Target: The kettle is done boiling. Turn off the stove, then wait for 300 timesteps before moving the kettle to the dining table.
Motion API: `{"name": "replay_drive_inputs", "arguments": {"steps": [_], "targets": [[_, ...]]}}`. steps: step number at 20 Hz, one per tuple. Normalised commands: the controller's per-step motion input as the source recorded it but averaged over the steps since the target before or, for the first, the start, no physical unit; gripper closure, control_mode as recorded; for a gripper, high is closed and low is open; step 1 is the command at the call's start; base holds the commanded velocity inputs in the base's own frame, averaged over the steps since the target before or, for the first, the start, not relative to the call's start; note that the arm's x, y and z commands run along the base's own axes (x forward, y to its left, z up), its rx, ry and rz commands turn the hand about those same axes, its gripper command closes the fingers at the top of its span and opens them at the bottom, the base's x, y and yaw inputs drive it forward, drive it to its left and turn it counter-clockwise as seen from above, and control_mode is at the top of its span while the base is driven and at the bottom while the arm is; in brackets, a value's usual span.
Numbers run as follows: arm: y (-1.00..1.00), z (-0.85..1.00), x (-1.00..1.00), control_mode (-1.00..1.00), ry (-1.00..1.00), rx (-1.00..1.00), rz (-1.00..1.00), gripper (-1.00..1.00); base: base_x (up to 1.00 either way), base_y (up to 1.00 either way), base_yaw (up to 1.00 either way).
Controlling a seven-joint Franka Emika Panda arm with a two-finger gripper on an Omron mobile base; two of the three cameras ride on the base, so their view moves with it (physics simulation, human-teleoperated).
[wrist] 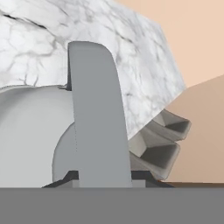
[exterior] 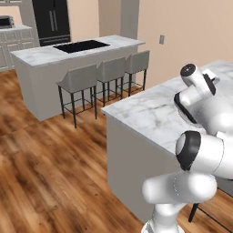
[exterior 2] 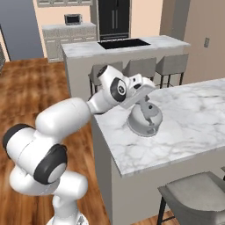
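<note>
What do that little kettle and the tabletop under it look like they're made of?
The kettle looks like brushed or matte metal: plain pale grey, smooth dome, soft sheen, though painted enamel is possible. The dining table top looks like polished marble, or a marble-look slab: white with thin grey veins running across it. Its base looks like plain pale painted panel.

Arm over marble dining table (exterior: 150, 111)

Island with stove (exterior: 82, 46) at eleven o'clock, three grey stools (exterior: 107, 75) alongside.
</note>
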Motion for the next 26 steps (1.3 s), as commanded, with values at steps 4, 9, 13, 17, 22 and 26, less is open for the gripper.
{"name": "replay_drive_inputs", "arguments": {"steps": [4, 9, 13, 17, 22, 26], "targets": [[-0.30, -0.27, 0.06, -1.00, -0.01, 0.00, 0.00, 1.00, 0.00, 0.00, 0.00], [-0.08, -0.46, 0.03, -1.00, 0.00, -0.16, 0.00, 1.00, 0.00, 0.00, 0.00], [-0.03, -0.59, 0.15, -1.00, 0.00, -0.22, -0.02, 1.00, 0.00, 0.00, 0.00], [0.00, -0.40, 0.16, -1.00, 0.01, -0.18, 0.00, 1.00, 0.00, 0.00, 0.00], [-0.04, -0.14, 0.10, -1.00, 0.03, -0.05, 0.00, 1.00, 0.00, 0.00, 0.00], [-0.13, 0.00, 0.30, -1.00, 0.03, -0.02, 0.00, 1.00, 0.00, 0.00, 0.00]]}}
